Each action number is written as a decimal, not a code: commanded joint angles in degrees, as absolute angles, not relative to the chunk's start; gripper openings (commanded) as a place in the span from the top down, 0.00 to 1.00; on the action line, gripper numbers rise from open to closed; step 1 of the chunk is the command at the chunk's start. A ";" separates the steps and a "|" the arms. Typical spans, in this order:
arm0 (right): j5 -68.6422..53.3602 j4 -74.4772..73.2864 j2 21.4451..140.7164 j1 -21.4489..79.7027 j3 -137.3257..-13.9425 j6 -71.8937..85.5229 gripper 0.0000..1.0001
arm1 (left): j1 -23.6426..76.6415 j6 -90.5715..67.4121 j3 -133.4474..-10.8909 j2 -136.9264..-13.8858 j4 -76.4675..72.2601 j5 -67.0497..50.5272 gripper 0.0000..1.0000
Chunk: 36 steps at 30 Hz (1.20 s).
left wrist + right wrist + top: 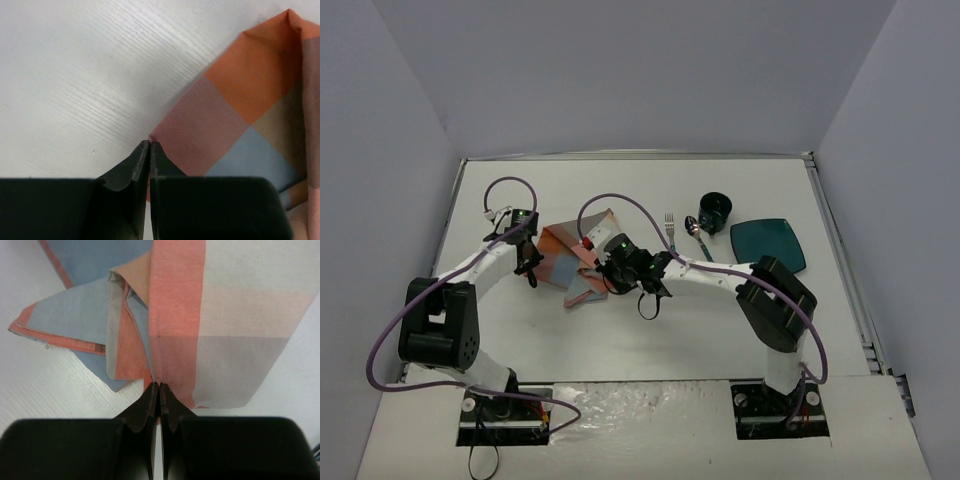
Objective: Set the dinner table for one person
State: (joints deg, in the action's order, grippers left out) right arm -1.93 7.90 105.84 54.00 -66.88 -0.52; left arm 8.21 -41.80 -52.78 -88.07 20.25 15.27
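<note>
The white dinner table (620,340) carries a crumpled orange, grey and blue checked placemat (565,250) left of centre. My left gripper (528,266) is at the placemat's left corner. In the left wrist view it (150,144) is shut on that corner of the cloth (240,100). My right gripper (610,272) is at the placemat's right side. In the right wrist view it (159,386) is shut on a folded orange edge of the cloth (175,300). The placemat is bunched and folded over itself between the two grippers.
A fork (670,230) and a spoon (695,236) lie right of the placemat. A black cup (715,210) stands behind them, and a teal square plate (768,243) lies at the right. Walls enclose the table at the back and sides.
</note>
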 commanded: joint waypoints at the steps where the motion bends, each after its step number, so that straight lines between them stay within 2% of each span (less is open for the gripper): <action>1: -2.82 11.49 106.67 53.53 -66.97 0.00 1.00 | 8.69 -42.28 -53.26 -88.07 18.63 16.00 1.00; 10: -3.59 11.86 108.11 52.49 -67.94 0.00 0.88 | 8.88 -41.76 -53.35 -87.44 18.55 15.91 1.00; 20: -4.28 10.46 104.43 51.07 -65.68 -0.87 0.84 | 8.79 -41.75 -53.52 -87.63 18.62 16.08 1.00; 30: -11.25 10.16 103.73 50.85 -64.96 -1.63 0.77 | 8.79 -41.48 -53.65 -87.55 18.85 15.82 1.00; 36: -11.11 10.02 103.35 49.58 -64.35 -1.67 0.76 | 8.79 -41.40 -53.88 -87.28 19.15 15.82 1.00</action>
State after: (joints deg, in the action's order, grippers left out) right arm -9.92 9.19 107.64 50.83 -64.65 -0.85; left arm 8.58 -41.78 -52.58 -88.82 20.10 15.05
